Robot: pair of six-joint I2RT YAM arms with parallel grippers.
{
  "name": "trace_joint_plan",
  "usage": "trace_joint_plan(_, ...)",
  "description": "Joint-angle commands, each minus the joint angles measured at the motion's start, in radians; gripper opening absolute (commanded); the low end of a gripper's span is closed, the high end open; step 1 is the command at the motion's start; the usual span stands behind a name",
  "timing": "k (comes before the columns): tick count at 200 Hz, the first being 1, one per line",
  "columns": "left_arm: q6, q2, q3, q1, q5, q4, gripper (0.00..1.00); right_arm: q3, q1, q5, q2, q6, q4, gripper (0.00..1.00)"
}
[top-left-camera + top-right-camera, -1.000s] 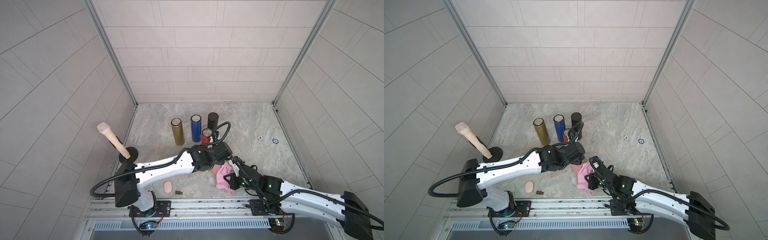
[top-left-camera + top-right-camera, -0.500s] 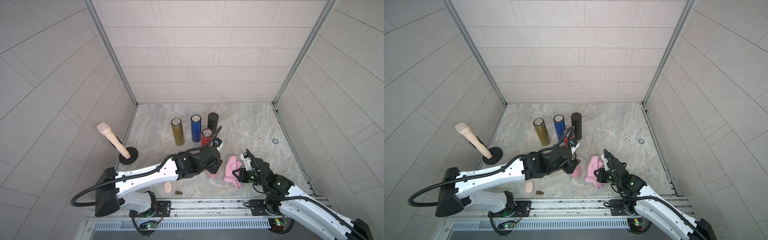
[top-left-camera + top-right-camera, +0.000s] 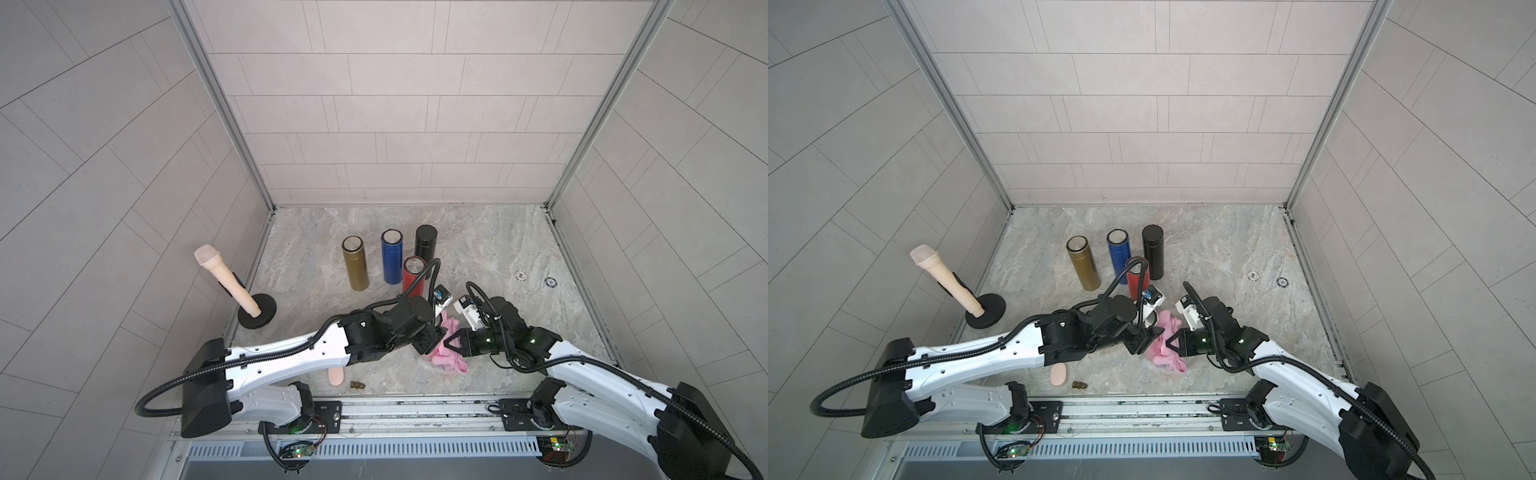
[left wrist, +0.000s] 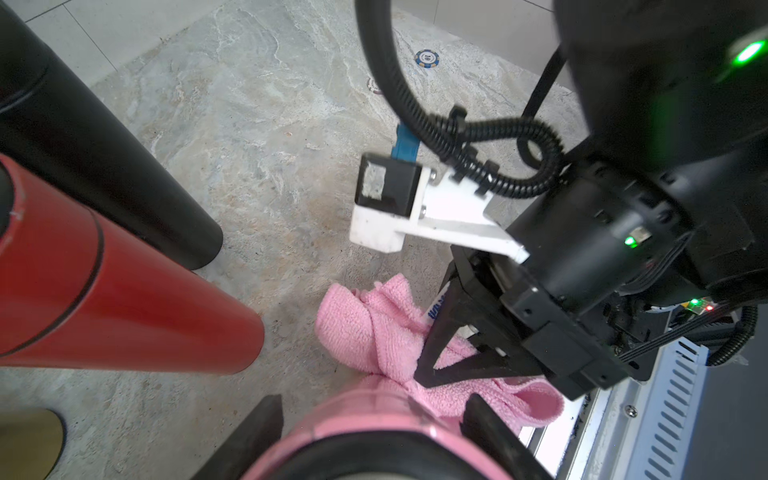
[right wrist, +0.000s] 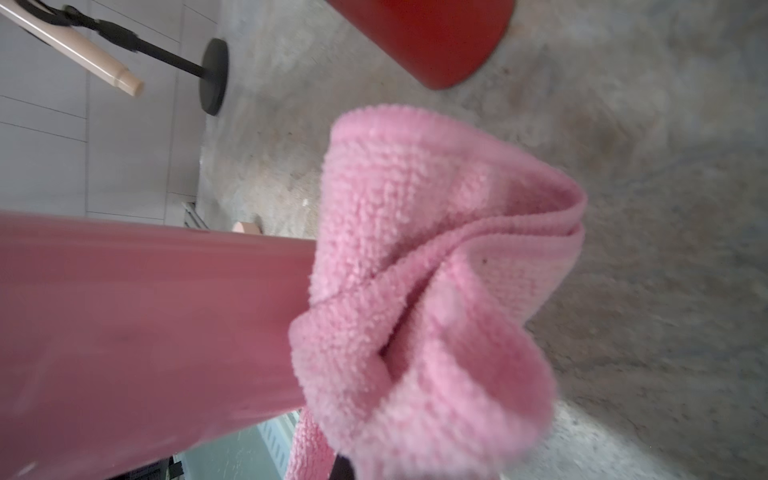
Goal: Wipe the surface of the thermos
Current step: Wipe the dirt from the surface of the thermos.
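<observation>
Near the front of the marble surface (image 3: 478, 249) the left jaws are clenched round the pink thermos (image 4: 365, 419); the right jaws grasp the pink cloth (image 5: 424, 270), bunched against its end; I'd press firmly, stroke along the body, and turn the thermos between passes.

The pink thermos (image 5: 145, 332) is blurred and cut by the frame edge in the right wrist view. In both top views, lower centre, the left end effector (image 3: 434, 343) and pink cloth (image 3: 449, 362) hide nearly all of it. A brown speck (image 3: 357, 385) nearby is too small to identify.
</observation>
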Motion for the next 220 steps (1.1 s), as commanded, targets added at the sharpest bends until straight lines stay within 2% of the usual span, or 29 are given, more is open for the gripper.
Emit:
trace_joint_plan(1,0.016,-0.009,-0.010,0.001,-0.016,0.084,0.00,0.086,-0.010,-0.039,-0.072,-0.036,-0.020,0.00)
trace_joint_plan(22,0.006,-0.019,-0.034,0.001,-0.006,0.103,0.00,0.163,-0.022,-0.046,-0.102,-0.053,-0.079,0.00)
trace_joint_plan(56,-0.004,-0.036,-0.055,0.002,-0.018,0.115,0.00,0.212,-0.022,-0.068,-0.081,-0.051,-0.064,0.00)
trace_joint_plan(67,-0.010,-0.040,-0.061,0.001,-0.027,0.124,0.00,0.195,-0.022,-0.074,-0.068,-0.041,-0.039,0.00)
trace_joint_plan(98,-0.050,-0.030,-0.072,0.003,-0.054,0.156,0.00,0.011,-0.021,-0.029,-0.072,-0.010,0.033,0.00)
trace_joint_plan(126,-0.124,0.018,-0.042,0.002,-0.124,0.145,0.00,-0.079,-0.019,0.063,-0.126,-0.019,-0.038,0.00)
trace_joint_plan(149,-0.272,0.068,0.040,-0.001,-0.241,0.040,0.00,-0.096,0.013,0.100,-0.254,-0.039,-0.118,0.00)
trace_joint_plan(173,-0.450,0.121,0.153,-0.020,-0.332,-0.123,0.00,-0.129,0.122,0.180,-0.437,-0.001,-0.087,0.00)
trace_joint_plan(195,-0.603,0.175,0.240,-0.034,-0.346,-0.240,0.00,-0.151,0.219,0.255,-0.524,0.016,-0.019,0.00)
trace_joint_plan(220,-0.681,0.254,0.338,-0.049,-0.299,-0.331,0.00,-0.149,0.294,0.296,-0.519,0.014,0.046,0.00)
